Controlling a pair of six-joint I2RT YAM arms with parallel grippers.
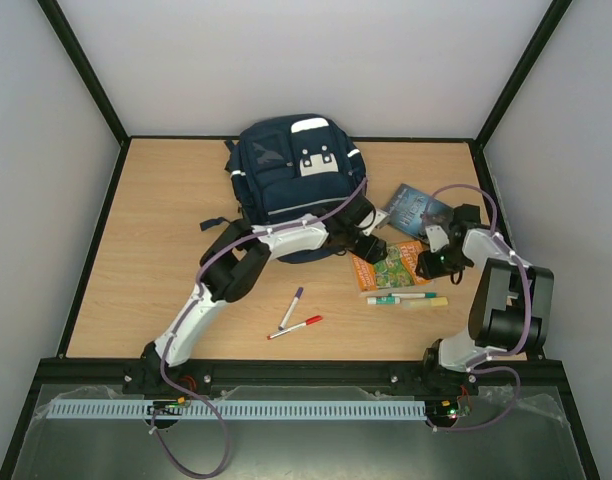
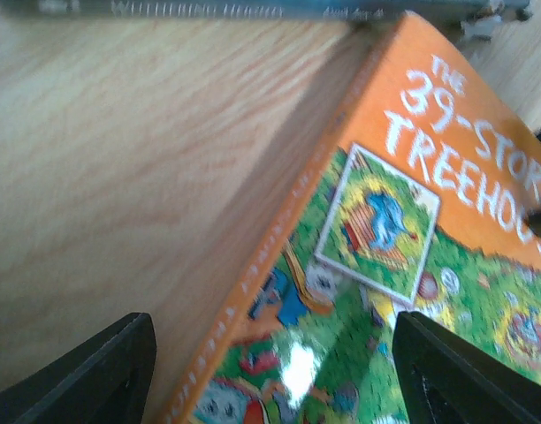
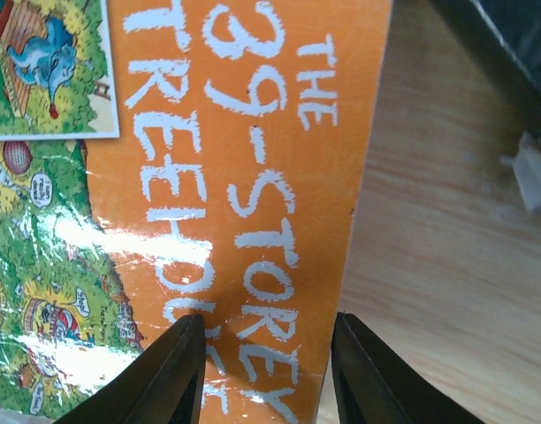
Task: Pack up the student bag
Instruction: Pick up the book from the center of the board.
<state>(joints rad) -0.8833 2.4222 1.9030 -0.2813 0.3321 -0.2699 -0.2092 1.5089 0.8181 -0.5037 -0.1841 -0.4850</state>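
Left tool (image 2: 270,380): fingers (image 2: 102,371) wide apart, holding nothing. It hangs low over the spine edge of the orange-and-green paperback "39-Storey Treehouse" book (image 2: 385,265), 1 finger over bare wood, the other over the cover. Can't tell if either touches.

Right tool (image 3: 266,371): about half open, fingers (image 3: 169,375) straddling the orange title corner of the same book (image 3: 209,177). 1 finger is over the cover, the other at the book's edge by the wood. Contact unclear, no grip visible.

Top view: both tools (image 1: 371,247) (image 1: 433,262) meet at that book (image 1: 391,268), left tool on its left side, right tool on its right. The book lies flat on the light wooden worktop (image 1: 166,230).

A dark blue-grey book (image 1: 411,208) sits just behind it, its spine along the top of the left wrist view (image 2: 209,9).

Just in front of the orange book: a white marker with green cap (image 1: 401,297) and a pale yellow highlighter (image 1: 426,303), side by side.

Further left, near front centre: a purple-capped white marker (image 1: 292,306) and a red-capped white marker (image 1: 296,327), close together.

The large navy blue fabric student bag (image 1: 291,175) with white patches lies at back centre, left of both books. The left arm reaches across its front edge.
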